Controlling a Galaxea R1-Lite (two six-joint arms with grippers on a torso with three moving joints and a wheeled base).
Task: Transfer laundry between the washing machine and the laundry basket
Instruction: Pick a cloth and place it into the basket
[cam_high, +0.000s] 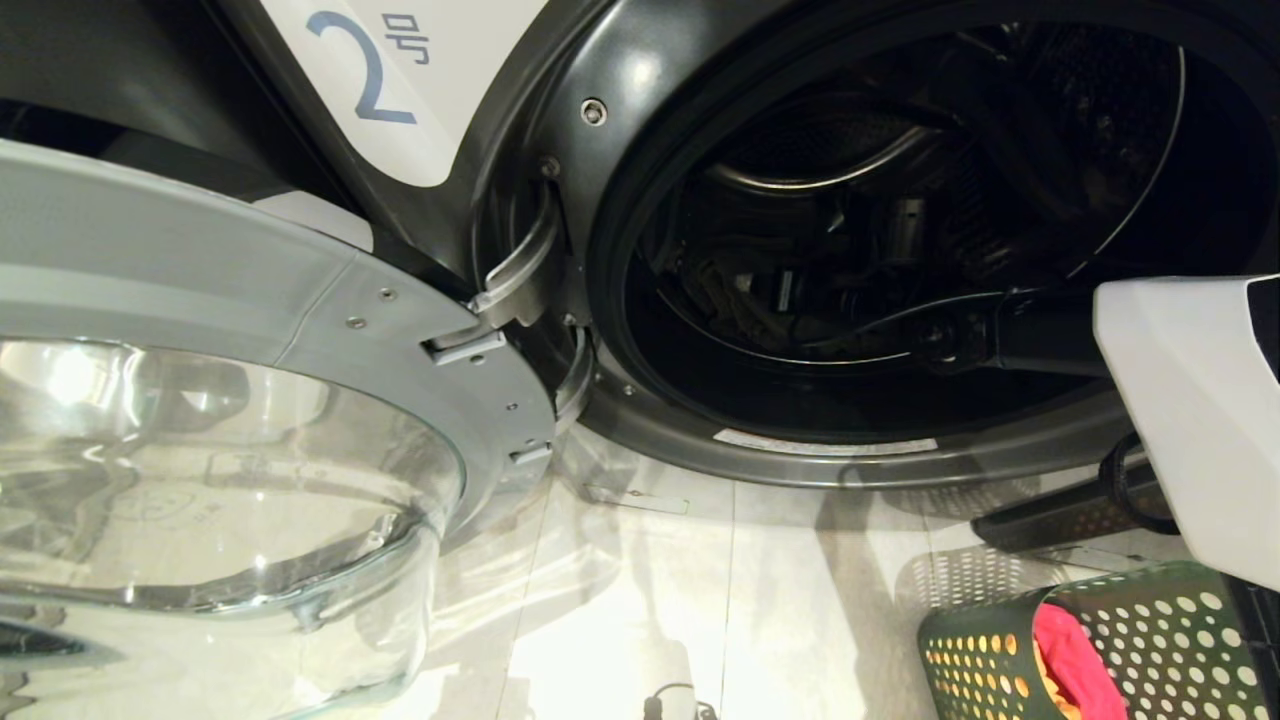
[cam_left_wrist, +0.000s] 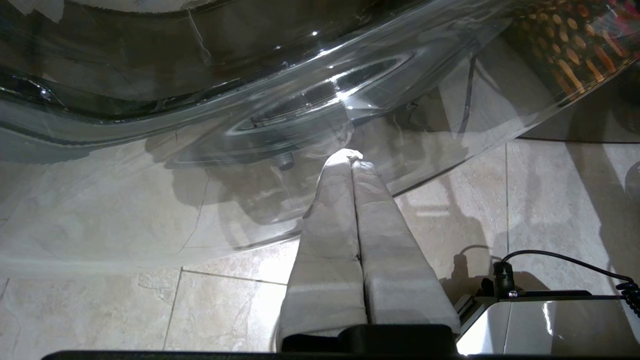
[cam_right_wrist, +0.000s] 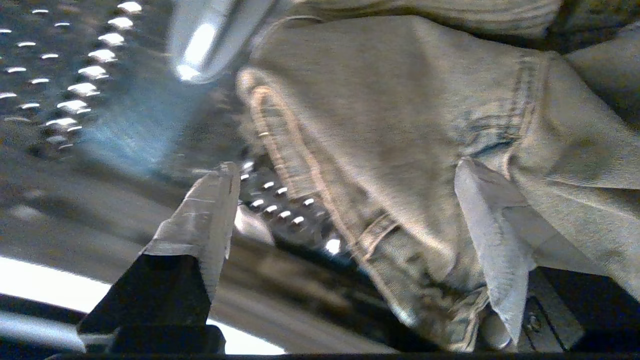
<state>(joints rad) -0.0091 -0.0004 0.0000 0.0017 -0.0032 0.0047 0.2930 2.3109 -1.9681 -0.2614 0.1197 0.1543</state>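
The right claw (cam_right_wrist: 345, 175) is inside the drum of the washing machine (cam_high: 560, 150), fingers spread wide over an olive-grey cloth (cam_right_wrist: 400, 125), gripping nothing. The left claw (cam_left_wrist: 352, 159), pressed closed, hangs below the machine's open glass door (cam_high: 230, 480). Right of that door, the laundry basket (cam_high: 1150, 630) stands on the floor with red-pink cloth (cam_high: 1075, 660) inside.

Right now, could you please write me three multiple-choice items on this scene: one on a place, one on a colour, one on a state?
1. Where is the right gripper?
A. inside the drum
B. over the basket
C. on the floor

2. What colour is the cloth in the laundry basket?
A. blue
B. red-pink
C. white

3. How stands the washing machine door?
A. shut
B. removed
C. swung open

Answers: 1 A, perforated drum wall surrounds its fingers; 2 B, the red-pink cloth shows above the rim; 3 C, the drum mouth is exposed.
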